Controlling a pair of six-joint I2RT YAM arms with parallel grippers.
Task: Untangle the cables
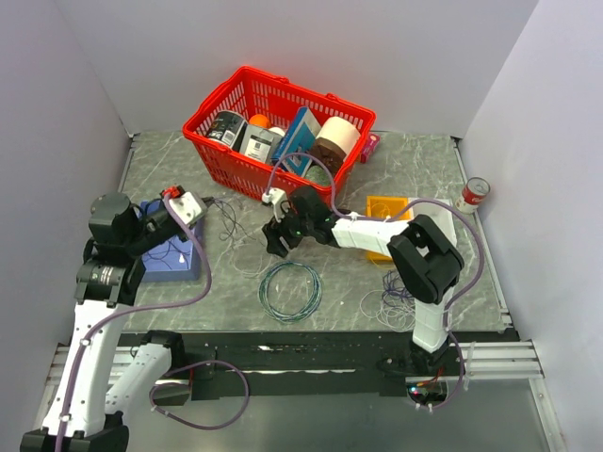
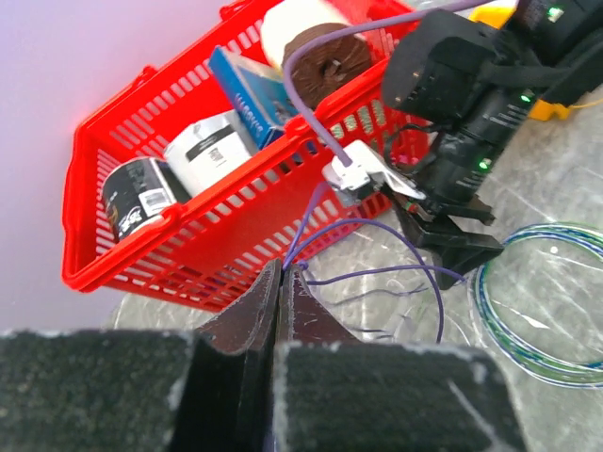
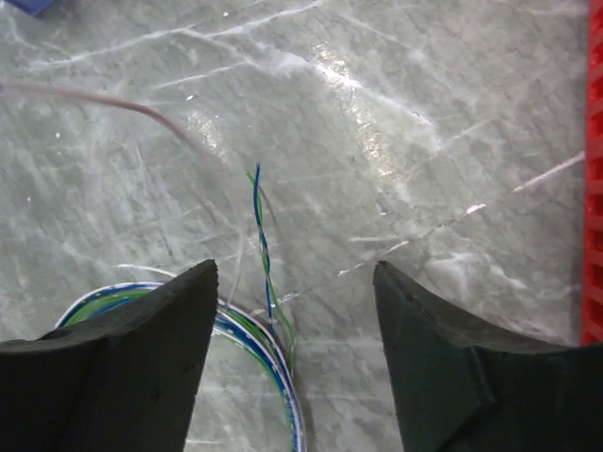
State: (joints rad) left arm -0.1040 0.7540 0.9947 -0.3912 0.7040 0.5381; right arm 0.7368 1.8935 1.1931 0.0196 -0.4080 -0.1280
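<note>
My left gripper [image 2: 282, 271] is shut on a thin purple wire [image 2: 415, 270], which loops from its tips to the right over the table. In the top view this gripper [image 1: 200, 213] is by the blue pad, with thin dark wires [image 1: 229, 222] beside it. My right gripper [image 3: 292, 281] is open and empty, low over the table at the edge of the teal-green ring [image 3: 254, 337]. A twisted blue-green wire end [image 3: 262, 235] lies between its fingers. The top view shows it [image 1: 276, 241] above the ring [image 1: 290, 290]. A scribbly bundle of thin wires [image 1: 389, 301] lies at the front right.
A red basket [image 1: 219, 160] full of items stands at the back, close behind both grippers, and shows in the left wrist view [image 2: 141, 235]. A blue pad [image 1: 175, 256] lies left, an orange object [image 1: 386, 209] right of centre, a can [image 1: 476, 193] far right.
</note>
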